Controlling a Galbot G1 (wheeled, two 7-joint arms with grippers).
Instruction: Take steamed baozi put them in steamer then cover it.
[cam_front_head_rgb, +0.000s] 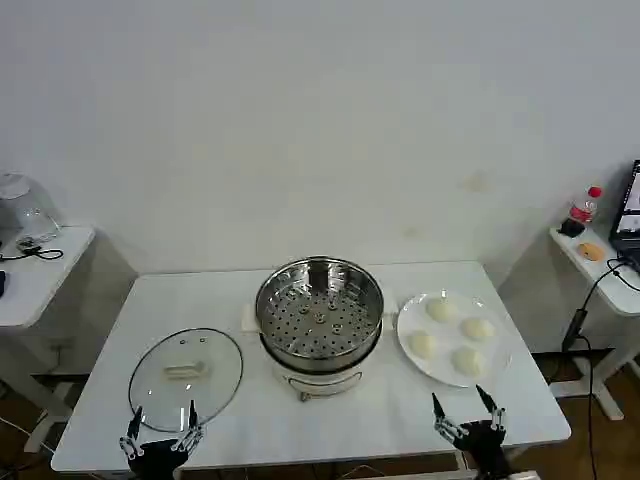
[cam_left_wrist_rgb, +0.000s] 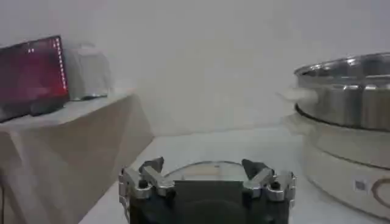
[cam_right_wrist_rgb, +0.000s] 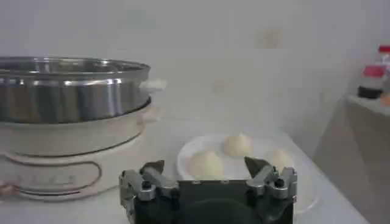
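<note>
Left tool (cam_front_head_rgb: 160, 428) and right tool (cam_front_head_rgb: 463, 413): held spread, empty, at table (cam_front_head_rgb: 390, 420) front edge | four pale round steamed baozi (cam_front_head_rgb: 450, 335): placed on flat white plate (cam_front_head_rgb: 500, 350) | shiny steel steamer (cam_front_head_rgb: 319, 312): uncovered | clear glass cover (cam_front_head_rgb: 186, 378): laid beside steamer.

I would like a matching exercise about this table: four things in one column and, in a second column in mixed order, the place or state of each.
Things:
1. round shiny stainless-steel steamer
2. round clear glass lid with cream bar handle
3. four pale cream-white steamed buns
4. right end effector

Places or states:
A. on the flat white plate
B. open, at the table's near edge in front of the plate
C. middle of the table, uncovered, tray bare
D. lying flat on the table, on the steamer's left

Pairs: 1-C, 2-D, 3-A, 4-B
</note>
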